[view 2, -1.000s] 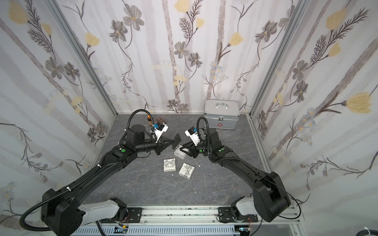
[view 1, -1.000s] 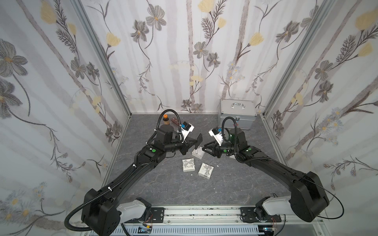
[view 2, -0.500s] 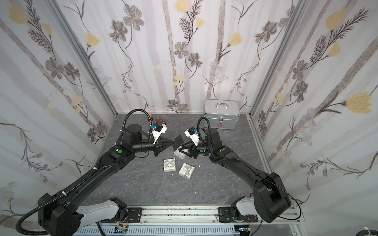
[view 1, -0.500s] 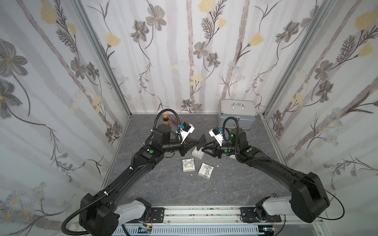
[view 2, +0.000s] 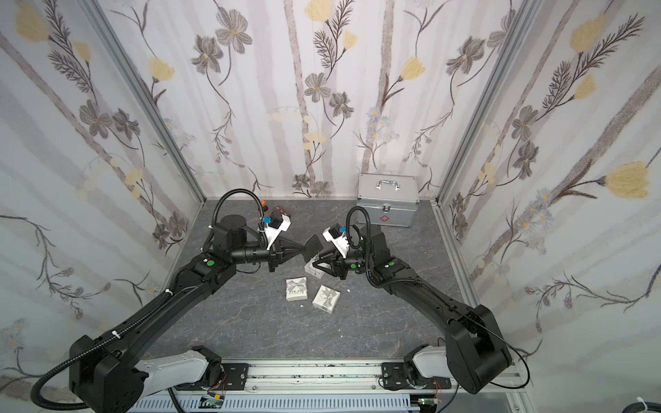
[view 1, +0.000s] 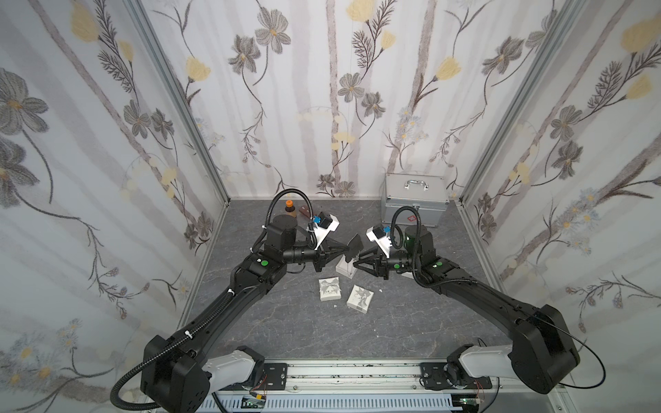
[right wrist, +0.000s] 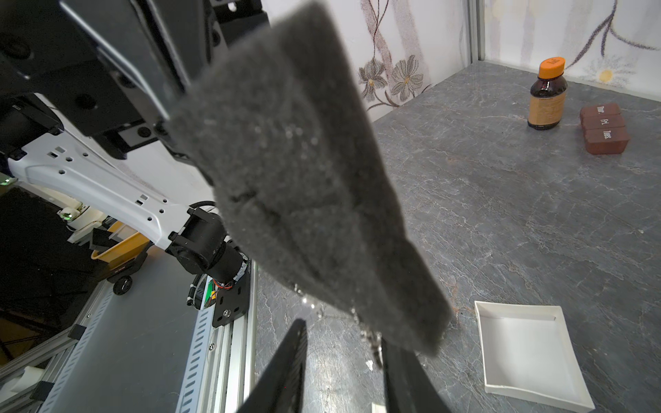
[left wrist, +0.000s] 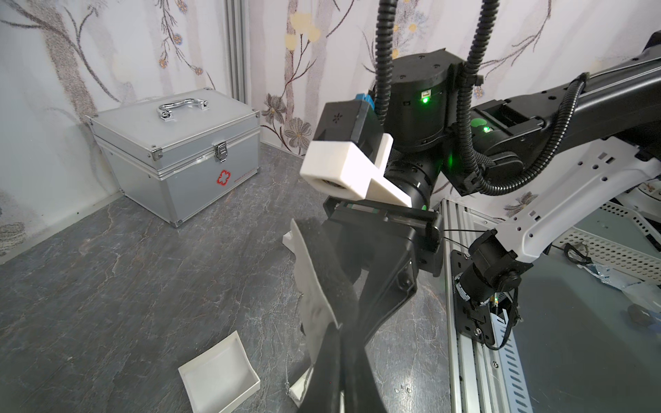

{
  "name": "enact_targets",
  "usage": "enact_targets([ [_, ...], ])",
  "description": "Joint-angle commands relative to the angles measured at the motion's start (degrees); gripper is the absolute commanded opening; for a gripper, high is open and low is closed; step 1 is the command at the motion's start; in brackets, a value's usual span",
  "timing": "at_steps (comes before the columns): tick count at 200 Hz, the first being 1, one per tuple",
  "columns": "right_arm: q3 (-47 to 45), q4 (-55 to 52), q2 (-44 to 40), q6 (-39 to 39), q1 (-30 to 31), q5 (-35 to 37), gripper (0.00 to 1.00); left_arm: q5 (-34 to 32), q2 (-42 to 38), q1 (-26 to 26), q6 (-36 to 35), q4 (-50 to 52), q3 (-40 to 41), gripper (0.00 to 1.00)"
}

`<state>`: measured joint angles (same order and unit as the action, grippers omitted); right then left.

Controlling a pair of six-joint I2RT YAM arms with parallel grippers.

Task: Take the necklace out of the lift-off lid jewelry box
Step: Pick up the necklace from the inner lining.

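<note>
Above the tabletop (view 1: 286,321), a foam insert (right wrist: 304,161) is being pinched by the left gripper (view 1: 344,247); the necklace (right wrist: 372,339), seemingly dangling off its edge, is being flanked by the parted jaws of the right gripper (right wrist: 343,336).

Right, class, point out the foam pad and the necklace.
foam pad (right wrist: 304,171): right wrist view, middle of its grey face.
necklace (right wrist: 372,339): right wrist view, chain dangling below the pad's edge.

The left arm (view 1: 246,289) and right arm (view 1: 475,289) are stretched forward and inward, the 2 wrists turned toward each other. The left gripper (view 1: 344,246) is clamped on a dark foam pad (view 1: 355,244); the right gripper (view 1: 357,261) is held with jaws apart
</note>
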<state>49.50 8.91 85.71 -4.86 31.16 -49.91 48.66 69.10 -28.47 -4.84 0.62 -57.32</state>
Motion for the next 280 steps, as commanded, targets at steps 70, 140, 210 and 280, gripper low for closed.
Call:
enact_targets([
  [70, -0.54, 2.96, -0.82, 0.66, 0.05, -2.60, 0.22, 4.48, 1.30, 1.04, 1.85, -5.62, -0.12, 0.00],
  [140, -1.33, 2.94, -1.42, 0.40, -0.02, -0.95, 0.04, 4.29, 1.99, 2.00, 3.76, -8.59, 1.10, 0.00],
  [210, -1.75, 2.40, -0.86, 0.33, -0.62, 1.66, 0.00, -0.45, 1.85, 3.32, 6.08, -12.32, 2.95, 0.00],
  [280, -2.37, 2.88, 1.46, -1.57, -2.50, 6.66, 0.00, -9.28, 1.26, 6.67, 12.41, -19.99, 6.24, 0.00],
])
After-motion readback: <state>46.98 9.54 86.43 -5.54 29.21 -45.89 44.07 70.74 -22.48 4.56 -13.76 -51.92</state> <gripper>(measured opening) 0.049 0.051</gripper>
